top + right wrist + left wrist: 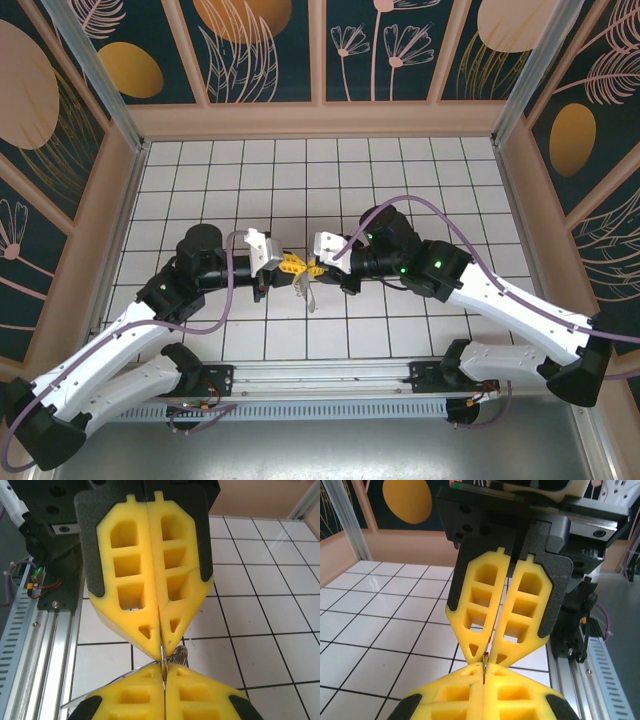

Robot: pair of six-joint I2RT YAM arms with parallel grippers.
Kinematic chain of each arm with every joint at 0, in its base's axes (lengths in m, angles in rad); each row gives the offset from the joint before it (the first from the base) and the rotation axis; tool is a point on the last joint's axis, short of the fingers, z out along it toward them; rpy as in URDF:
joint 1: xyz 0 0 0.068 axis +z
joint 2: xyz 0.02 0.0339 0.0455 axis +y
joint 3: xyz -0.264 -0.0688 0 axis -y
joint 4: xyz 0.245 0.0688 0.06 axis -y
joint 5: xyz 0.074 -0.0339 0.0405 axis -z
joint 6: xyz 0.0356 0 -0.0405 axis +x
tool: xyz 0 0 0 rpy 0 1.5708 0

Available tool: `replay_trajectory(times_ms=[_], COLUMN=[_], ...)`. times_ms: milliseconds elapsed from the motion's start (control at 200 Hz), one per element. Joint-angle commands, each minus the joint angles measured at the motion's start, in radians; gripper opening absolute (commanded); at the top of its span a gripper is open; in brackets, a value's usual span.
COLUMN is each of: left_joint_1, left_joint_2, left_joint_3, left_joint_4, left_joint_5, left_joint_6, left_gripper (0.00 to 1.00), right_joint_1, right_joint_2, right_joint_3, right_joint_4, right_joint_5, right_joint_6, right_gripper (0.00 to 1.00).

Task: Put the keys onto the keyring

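My two grippers meet tip to tip above the middle of the tiled floor: left gripper [296,265], right gripper [313,268]. In the left wrist view my left gripper [484,669] is shut on a thin metal edge [484,659], with the right arm's yellow fingers [480,600] facing it. In the right wrist view my right gripper [163,670] pinches the same silvery edge, which looks like the keyring [180,654]; its wire coils bulge out beside the tips. A thin silvery blade [100,687], perhaps one of the keys, slants out below. A pale piece [309,296] hangs under the tips.
White tiled floor [300,180] with black grid lines, walled by tan panels. The aluminium base rail [330,375] runs along the near edge, close under both arms. Purple cables loop over the arms.
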Motion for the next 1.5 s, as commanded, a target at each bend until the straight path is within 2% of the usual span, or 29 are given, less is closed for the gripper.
replay_trajectory(times_ms=[0, 305, 365, 465, 505, 621, 726, 811, 916, 991, 1066, 1101, 1306, 1406, 1496], left_joint_1=[0.0, 0.0, 0.0, 0.0, 0.0, 0.0, 0.001, 0.0, 0.0, 0.0, 0.0, 0.0, 0.0, 0.0, 0.0], left_joint_2=[-0.039, -0.072, -0.073, -0.063, -0.054, -0.051, -0.034, -0.014, 0.019, 0.049, 0.078, 0.085, 0.082, 0.042, 0.002], left_joint_3=[-0.024, -0.084, -0.092, -0.097, -0.089, -0.067, -0.01, 0.039, 0.081, 0.099, 0.114, 0.116, 0.091, 0.05, -0.005], left_joint_4=[0.215, 0.336, 0.357, 0.361, 0.336, 0.255, 0.086, -0.048, -0.158, -0.199, -0.221, -0.223, -0.19, -0.088, 0.096], left_joint_5=[0.031, 0.052, 0.064, 0.08, 0.087, 0.085, 0.063, 0.034, 0.019, 0.021, 0.025, 0.027, 0.022, 0.025, 0.056], left_joint_6=[-0.108, -0.182, -0.192, -0.198, -0.189, -0.154, -0.074, -0.004, 0.064, 0.101, 0.126, 0.131, 0.121, 0.053, -0.069], left_gripper=[0.0, 0.0, 0.0, 0.0, 0.0, 0.0, 0.0, 0.16, 0.2, 0.16, 0.03, 0.0, 0.0, 0.0, 0.0], right_joint_1=[0.007, 0.006, 0.004, 0.004, 0.002, -0.001, -0.002, -0.001, -0.001, 0.003, 0.007, 0.008, 0.019, 0.017, 0.012], right_joint_2=[-0.024, -0.062, -0.064, -0.065, -0.07, -0.086, -0.09, -0.07, -0.016, 0.022, 0.061, 0.078, 0.081, 0.038, 0.005], right_joint_3=[-0.035, -0.092, -0.094, -0.093, -0.093, -0.094, -0.081, -0.053, 0.011, 0.061, 0.1, 0.116, 0.14, 0.106, 0.057], right_joint_4=[0.064, 0.152, 0.161, 0.171, 0.176, 0.18, 0.162, 0.12, 0.042, -0.013, -0.059, -0.08, -0.103, -0.05, 0.008], right_joint_5=[-0.029, -0.075, -0.079, -0.066, -0.062, -0.054, -0.045, -0.029, -0.021, -0.024, -0.019, -0.015, -0.001, -0.027, -0.054], right_joint_6=[0.033, 0.073, 0.075, 0.077, 0.078, 0.074, 0.06, 0.039, 0.006, -0.013, -0.027, -0.036, -0.044, -0.021, 0.008], right_gripper=[0.1, 0.17, 0.14, 0.04, 0.0, 0.0, 0.0, 0.0, 0.0, 0.0, 0.0, 0.0, 0.0, 0.0, 0.0])
